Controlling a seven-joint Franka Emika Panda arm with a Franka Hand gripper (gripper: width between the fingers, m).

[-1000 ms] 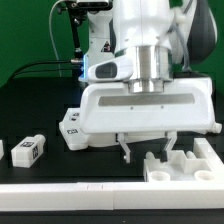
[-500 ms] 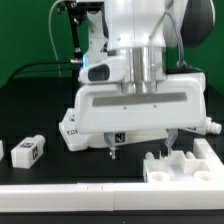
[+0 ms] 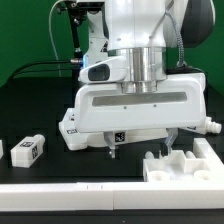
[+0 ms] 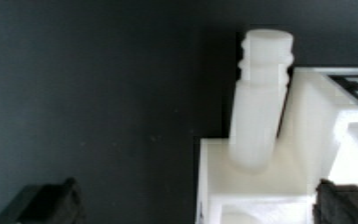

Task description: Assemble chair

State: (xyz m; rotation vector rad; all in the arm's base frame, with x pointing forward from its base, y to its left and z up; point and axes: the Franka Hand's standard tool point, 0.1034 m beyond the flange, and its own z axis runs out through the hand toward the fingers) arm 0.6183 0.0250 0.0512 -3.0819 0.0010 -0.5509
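Arm is held upright over the middle of the black table. Its wide gripper is just above a notched white piece, with the largest chair part, a tagged white panel piece, lying behind it.

Jaws are spread wide and nothing is clasped. In the wrist view one fingertip is parted from the part by bare table, so the part is judged to be let go and resting on its own. The part is presumably laid flat there to stay reachable for the next join (judgement only).

The notched white piece is set just beside it, toward the exterior view's right, and could be nudged on lift-off. A small tagged block is placed well apart, on the exterior view's left.

A ribbed peg is seen projecting from the notched piece's edge, between the fingers. It is judged the likeliest thing to be caught.
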